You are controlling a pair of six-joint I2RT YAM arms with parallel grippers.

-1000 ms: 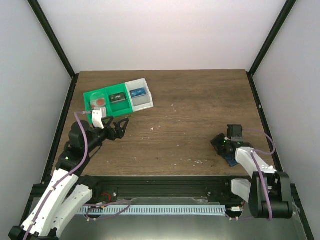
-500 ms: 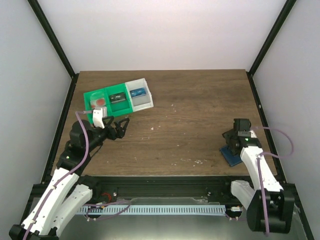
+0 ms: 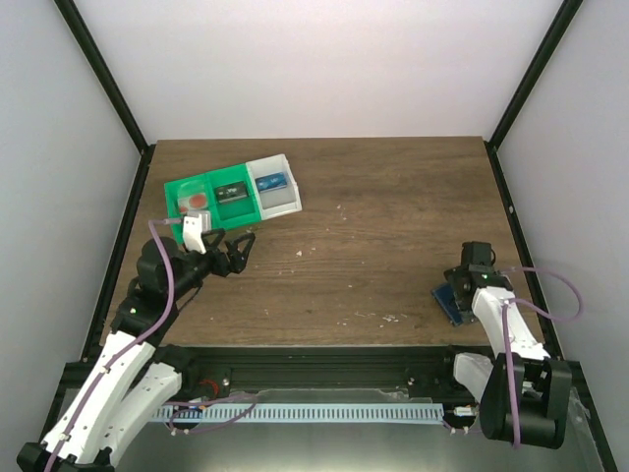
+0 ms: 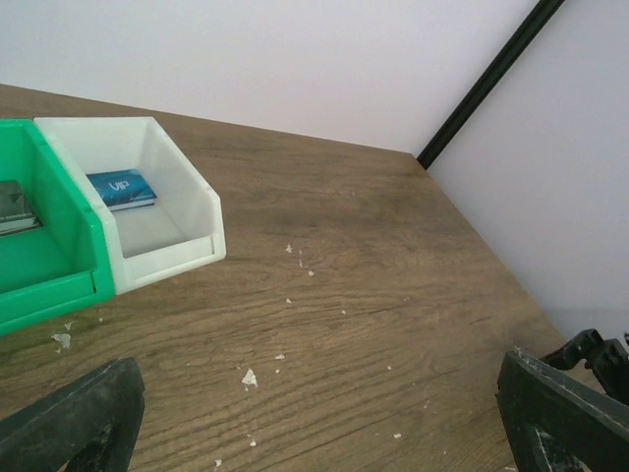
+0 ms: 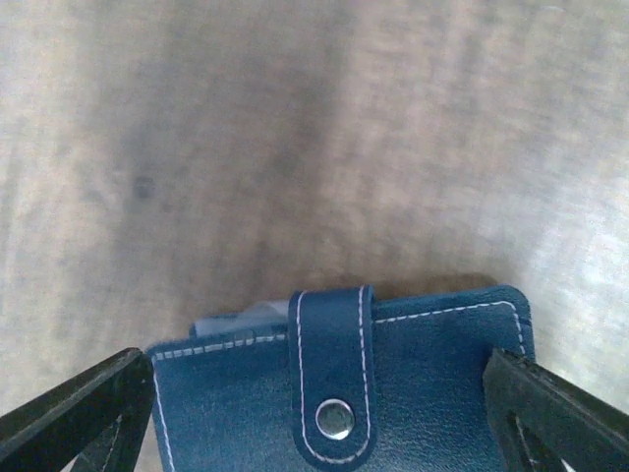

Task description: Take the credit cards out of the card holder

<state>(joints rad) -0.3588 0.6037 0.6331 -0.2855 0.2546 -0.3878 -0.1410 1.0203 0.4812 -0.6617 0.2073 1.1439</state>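
The card holder (image 5: 413, 393) is a blue wallet with white stitching, its snap strap (image 5: 332, 383) fastened. It lies on the table near the right front edge (image 3: 448, 305). A pale grey edge of a credit card (image 5: 241, 319) pokes out along its top left. My right gripper (image 5: 314, 423) hovers just over the wallet, open, one finger (image 5: 74, 418) at each end of it. My left gripper (image 3: 234, 253) hangs open and holds nothing, just in front of the tray.
A green-and-white three-compartment tray (image 3: 293, 202) sits at the back left. Its white bin (image 4: 197, 211) holds a blue VIP card (image 4: 122, 189), and the green bins hold a dark card (image 3: 232, 191) and a reddish item (image 3: 196, 201). Pale crumbs (image 4: 250, 378) dot the wood.
My right gripper has opened wide and shifted right toward the table's edge, with the wallet now lying flat beneath it. The left arm has not moved.
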